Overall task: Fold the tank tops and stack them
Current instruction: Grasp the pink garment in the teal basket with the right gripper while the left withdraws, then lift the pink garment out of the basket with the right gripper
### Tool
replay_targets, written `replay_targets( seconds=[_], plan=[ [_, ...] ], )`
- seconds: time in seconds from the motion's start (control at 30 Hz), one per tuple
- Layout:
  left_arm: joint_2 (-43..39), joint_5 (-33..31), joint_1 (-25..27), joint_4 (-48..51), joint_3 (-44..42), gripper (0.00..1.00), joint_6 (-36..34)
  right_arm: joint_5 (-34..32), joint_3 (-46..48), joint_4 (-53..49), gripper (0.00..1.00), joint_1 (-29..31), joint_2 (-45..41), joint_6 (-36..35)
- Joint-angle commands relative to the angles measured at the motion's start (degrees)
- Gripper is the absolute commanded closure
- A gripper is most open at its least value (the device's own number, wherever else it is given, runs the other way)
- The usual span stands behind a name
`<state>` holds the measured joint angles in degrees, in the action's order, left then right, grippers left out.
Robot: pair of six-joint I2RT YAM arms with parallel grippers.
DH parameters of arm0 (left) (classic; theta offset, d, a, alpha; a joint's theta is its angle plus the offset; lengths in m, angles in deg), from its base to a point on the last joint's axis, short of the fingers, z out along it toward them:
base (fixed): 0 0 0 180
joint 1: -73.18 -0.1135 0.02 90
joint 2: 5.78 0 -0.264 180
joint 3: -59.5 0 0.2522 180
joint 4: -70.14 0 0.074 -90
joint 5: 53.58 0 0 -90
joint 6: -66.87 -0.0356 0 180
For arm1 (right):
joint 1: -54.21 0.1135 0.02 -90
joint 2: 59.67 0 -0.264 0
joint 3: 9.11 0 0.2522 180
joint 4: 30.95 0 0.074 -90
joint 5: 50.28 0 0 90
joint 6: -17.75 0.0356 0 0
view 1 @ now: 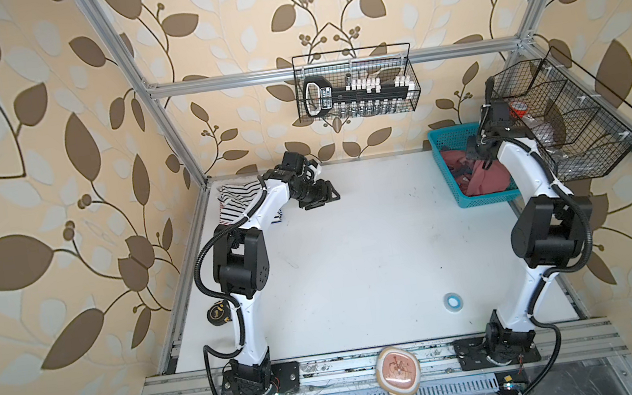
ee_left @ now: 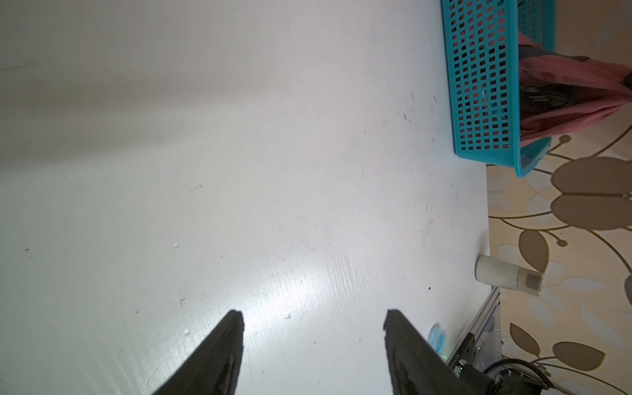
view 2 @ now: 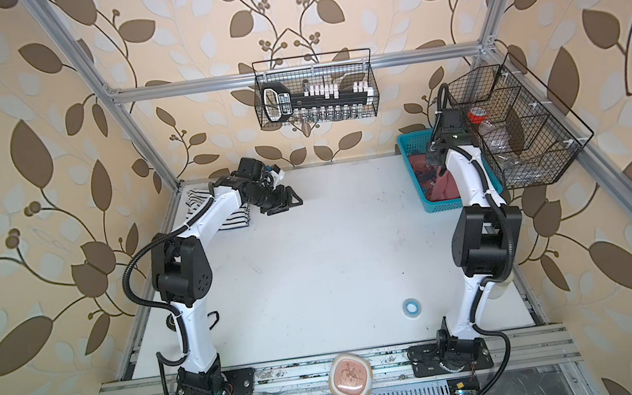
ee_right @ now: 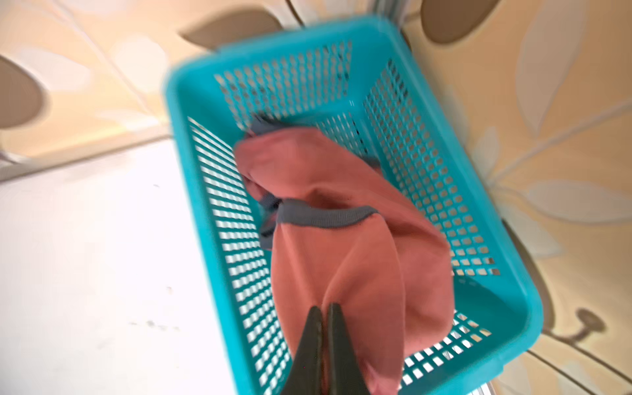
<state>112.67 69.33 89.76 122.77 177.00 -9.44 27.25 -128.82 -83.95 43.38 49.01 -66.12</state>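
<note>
In both top views the table [view 1: 355, 251] fills the centre. Upper right corner of it: plastic basket [view 1: 486, 198] w/ one tank top [view 1: 484, 181] in it. Upper left corner: other tank tops [view 1: 233, 206] on the table. Tape roll [view 1: 453, 300] lower right, tape measure [view 1: 218, 314] at left edge. Wire basket [view 1: 410, 76] hangs behind, upper centre; 2nd wire basket [view 1: 591, 134] just right of the plastic one.

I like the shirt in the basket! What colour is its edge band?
Grey-blue band on a dusty red tank top; clearest in the right wrist view.

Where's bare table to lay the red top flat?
Free: table middle, between left arm and right arm, teal basket to blue tape roll. Crowded: far-left corner, striped tops; far-right corner, basket and red top.
</note>
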Motion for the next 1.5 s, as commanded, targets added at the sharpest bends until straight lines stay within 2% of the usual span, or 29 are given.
replay_targets(
  seconds=[0.0, 0.2, 0.53, 0.7, 0.87, 1.03, 1.17, 1.23, 1.33, 1.4, 1.47],
  plan=[
    [-4.67, 1.46, 0.47, -0.53, -0.32, 0.33, -0.35, 2.53, 1.18, 3.24, 1.00, 0.85, -5.42, -0.87],
    [-6.25, 1.45, 0.43, -1.14, -0.80, 0.33, 0.01, 4.82, -0.08, 8.07, 1.00, 3.07, -15.76, -0.44],
    [-11.73, 0.30, 0.47, -3.63, -4.78, 0.33, 1.13, 12.44, -7.27, 9.91, 1.00, 8.28, -26.26, 0.12],
    [-15.16, -1.54, 0.47, -4.14, -6.87, 0.33, 1.21, 15.26, -9.19, 9.53, 1.00, 12.46, -29.00, 0.90],
    [-18.48, -3.82, 0.47, -3.74, -8.54, 0.33, 1.02, 16.45, -7.67, 4.17, 1.00, 18.06, -28.26, 0.88],
    [-21.66, -7.68, 0.47, -1.61, -10.05, 0.32, 0.19, 21.20, 2.22, 1.50, 1.00, 24.61, -24.24, 3.06],
    [-23.74, -8.90, 0.47, -1.61, -12.24, 0.32, 0.18, 28.86, 9.55, 3.97, 1.00, 29.99, -16.24, 5.55],
    [-24.44, -9.47, 0.47, -1.52, -13.14, 0.31, 0.23, 31.95, 10.21, 5.60, 1.00, 31.79, -10.06, 6.85],
    [-25.05, -9.88, 0.47, -1.34, -14.05, 0.31, 0.41, 35.89, 5.84, 5.79, 0.99, 33.73, 0.78, 7.69],
    [-25.46, -9.51, 0.47, -1.51, -14.58, 0.32, 0.91, 37.60, 0.62, 4.46, 0.79, 34.31, 8.06, 7.97],
    [-25.60, -8.10, 0.47, -1.69, -14.98, 0.32, 1.36, 38.91, -2.71, 4.47, 0.62, 34.42, 11.68, 8.68]
  ],
)
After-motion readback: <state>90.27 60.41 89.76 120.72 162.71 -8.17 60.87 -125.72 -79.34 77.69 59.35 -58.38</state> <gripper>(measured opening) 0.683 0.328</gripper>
